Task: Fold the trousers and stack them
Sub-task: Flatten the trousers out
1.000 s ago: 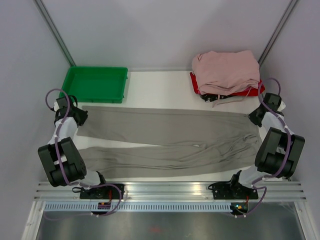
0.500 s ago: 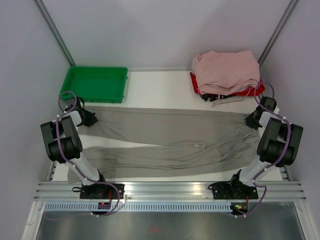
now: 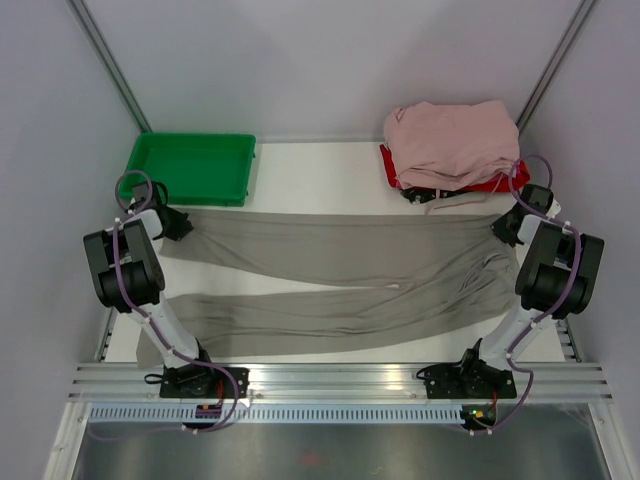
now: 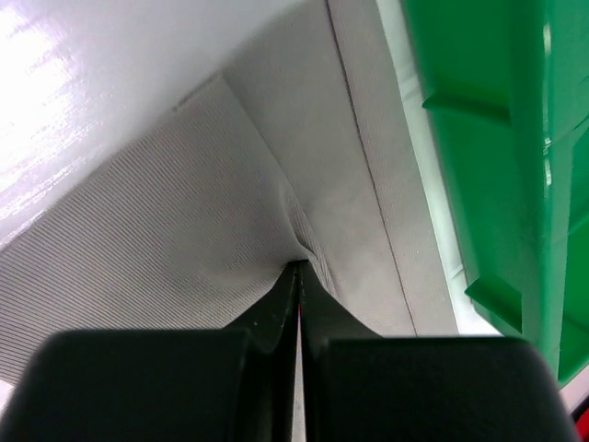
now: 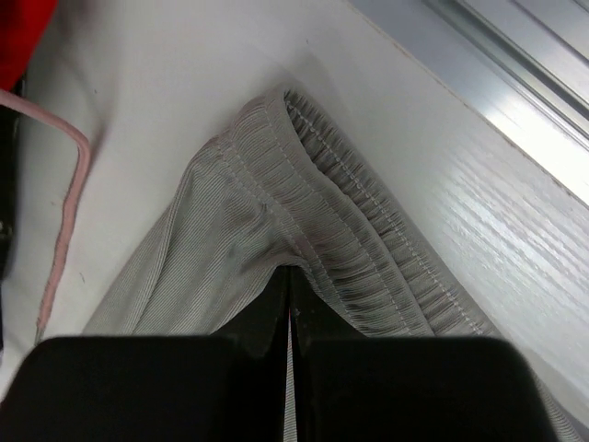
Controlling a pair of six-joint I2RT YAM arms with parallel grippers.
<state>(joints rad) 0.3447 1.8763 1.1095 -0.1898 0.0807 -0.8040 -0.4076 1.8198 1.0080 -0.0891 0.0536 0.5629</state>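
Observation:
The grey-beige trousers (image 3: 330,270) lie spread across the white table, waist at the right, both legs running left. My left gripper (image 3: 178,226) is shut on the far leg's cuff; in the left wrist view the fabric (image 4: 230,221) bunches into the closed tips of the gripper (image 4: 299,269). My right gripper (image 3: 503,230) is shut on the far end of the waistband; in the right wrist view the elastic waistband (image 5: 368,239) puckers at the closed tips of the gripper (image 5: 290,272).
A green tray (image 3: 190,168) stands at the back left, its wall close to my left gripper (image 4: 497,138). A pale pink garment (image 3: 450,140) lies on red and black garments at the back right. A pink drawstring (image 5: 69,221) trails near the waistband.
Both grippers have moved toward the back of the table, dragging the far cuff and the waistband corner with them. The far leg now lies straighter and closer to the tray.

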